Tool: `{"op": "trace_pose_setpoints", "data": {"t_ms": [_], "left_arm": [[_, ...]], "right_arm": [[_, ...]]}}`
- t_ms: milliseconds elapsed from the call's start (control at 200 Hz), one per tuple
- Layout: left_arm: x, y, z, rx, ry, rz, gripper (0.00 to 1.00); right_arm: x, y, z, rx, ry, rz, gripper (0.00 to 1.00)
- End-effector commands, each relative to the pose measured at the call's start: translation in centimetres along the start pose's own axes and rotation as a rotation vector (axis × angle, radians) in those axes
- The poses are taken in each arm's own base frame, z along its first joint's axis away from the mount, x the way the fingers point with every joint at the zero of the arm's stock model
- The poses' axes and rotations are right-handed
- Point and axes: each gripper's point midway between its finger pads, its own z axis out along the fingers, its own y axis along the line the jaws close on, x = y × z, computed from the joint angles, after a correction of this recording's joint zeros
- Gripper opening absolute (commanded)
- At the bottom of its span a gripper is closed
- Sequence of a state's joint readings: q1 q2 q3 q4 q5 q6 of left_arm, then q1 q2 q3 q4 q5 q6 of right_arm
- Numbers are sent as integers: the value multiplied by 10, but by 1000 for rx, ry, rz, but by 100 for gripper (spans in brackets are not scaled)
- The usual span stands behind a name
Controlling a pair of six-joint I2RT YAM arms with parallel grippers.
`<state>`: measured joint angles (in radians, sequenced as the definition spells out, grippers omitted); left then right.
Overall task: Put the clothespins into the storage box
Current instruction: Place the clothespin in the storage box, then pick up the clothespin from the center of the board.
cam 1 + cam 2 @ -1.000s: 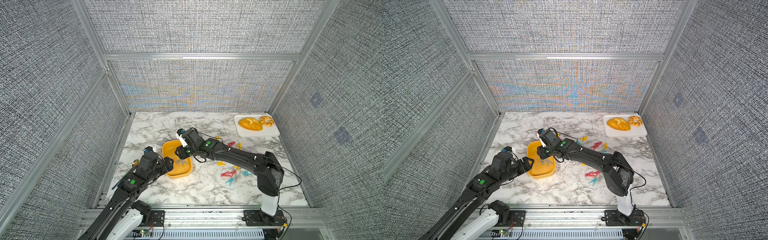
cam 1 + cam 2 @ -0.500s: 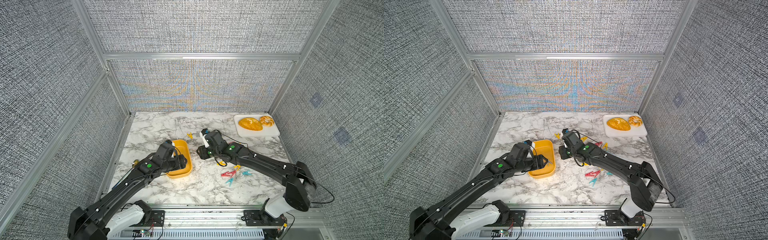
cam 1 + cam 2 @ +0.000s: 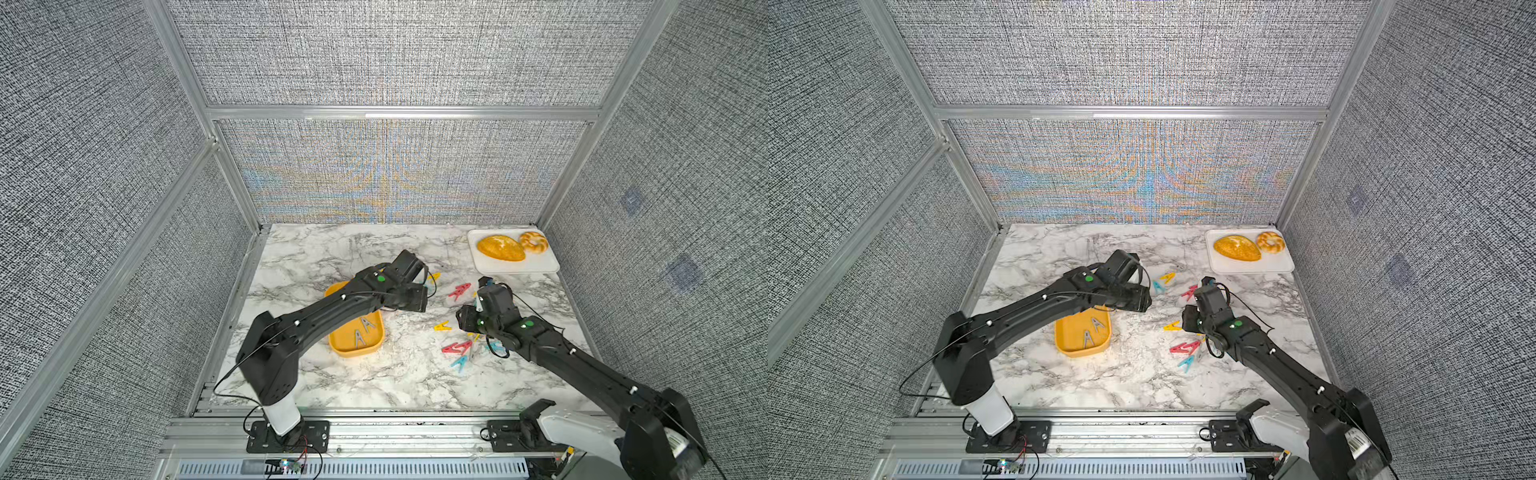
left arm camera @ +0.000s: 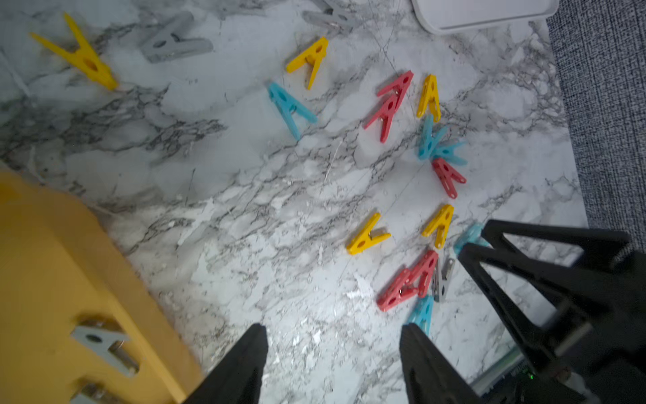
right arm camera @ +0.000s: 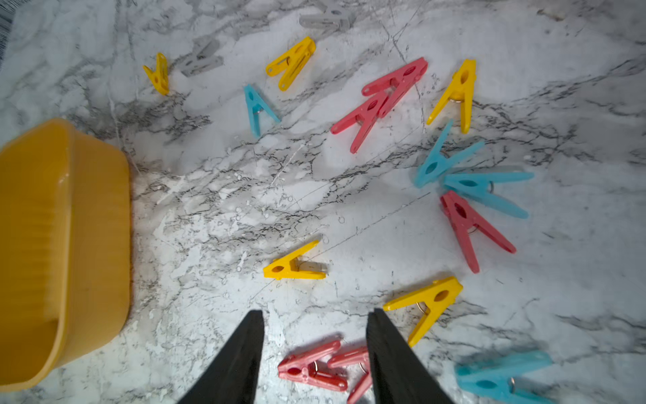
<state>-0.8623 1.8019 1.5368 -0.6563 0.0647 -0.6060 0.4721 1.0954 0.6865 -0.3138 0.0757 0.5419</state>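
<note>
In both top views the yellow storage box [image 3: 355, 334] sits on the marble tabletop [image 3: 374, 382] toward the left, partly under the left arm, with two grey clothespins [image 3: 362, 330] lying inside it. The other clothespins [image 3: 457, 353] lie scattered to its right, around the right hand [image 3: 467, 322]. At the far right corner a white tray [image 3: 1250, 266] carries bread.

From the left wrist, the left hand [image 4: 334, 356] hangs above bare marble with its fingers parted and nothing between them. The box's corner [image 4: 52, 266] lies beside it, a grey pin [image 4: 103, 344] inside. The right arm's black fingers [image 4: 545, 280] reach in over the coloured pins.

From the right wrist, the right hand [image 5: 314, 342] stands apart, empty, just over a pair of red pins [image 5: 318, 367]. A yellow pin [image 5: 293, 267] lies near, the box wall [image 5: 87, 227] well off.
</note>
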Motion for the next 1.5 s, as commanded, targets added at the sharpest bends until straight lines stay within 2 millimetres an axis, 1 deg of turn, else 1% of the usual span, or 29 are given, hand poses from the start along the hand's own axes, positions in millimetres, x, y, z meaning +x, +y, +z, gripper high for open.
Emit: {"op": "trace_pose_setpoints", "data": {"t_ms": [0,30,50,105,140,145,215,240,270,325,410,540,601,726,801,936,981,1091,1171,1251,1401,1491], "left_arm": [[-7,5,23,-86,50,16,64],[-13,2,29,-92,57,20,61],[-13,4,42,-110,78,22,60],[-18,5,60,-142,104,32,56],[-26,5,69,-166,103,37,55],[-24,6,71,-172,111,37,55],[-33,10,87,-220,112,40,54],[-38,9,90,-228,105,42,54],[-39,12,97,-248,112,43,54],[-47,15,102,-285,97,41,54],[-55,29,112,-365,72,27,54],[-67,37,126,-393,13,-6,54],[-70,41,134,-387,3,-33,53],[-71,55,150,-395,12,-89,52],[-75,58,156,-379,-3,-119,52],[-86,50,165,-325,-44,-156,52],[-91,47,165,-311,-61,-166,52],[-95,44,165,-299,-77,-175,52],[-94,45,170,-298,-70,-178,52],[-88,52,177,-318,-53,-183,48],[-76,59,188,-337,-20,-180,44],[-73,62,190,-348,-11,-179,41]], "right_arm": [[-17,1,-13,-11,-73,12,53],[-20,2,-15,-13,-83,12,53],[-22,2,-17,-15,-90,11,53],[-25,4,-21,-25,-102,9,53],[-26,6,-23,-33,-103,6,53],[-26,6,-23,-34,-104,6,53],[-28,9,-26,-49,-105,6,53],[-27,10,-27,-53,-103,5,53],[-28,12,-28,-61,-104,4,53],[-28,14,-30,-78,-108,6,53],[-28,19,-33,-113,-112,7,53],[-28,23,-37,-140,-117,7,53],[-29,25,-38,-148,-118,3,53],[-28,28,-42,-169,-120,-4,53],[-27,30,-44,-186,-120,-3,53],[-21,29,-43,-198,-114,1,53],[-19,28,-43,-198,-110,-1,53],[-13,24,-41,-189,-101,-5,53],[-11,22,-41,-180,-102,-6,53],[-12,21,-43,-180,-111,-4,53],[-14,21,-46,-181,-121,-6,53],[-14,21,-46,-180,-124,-6,53]]}}
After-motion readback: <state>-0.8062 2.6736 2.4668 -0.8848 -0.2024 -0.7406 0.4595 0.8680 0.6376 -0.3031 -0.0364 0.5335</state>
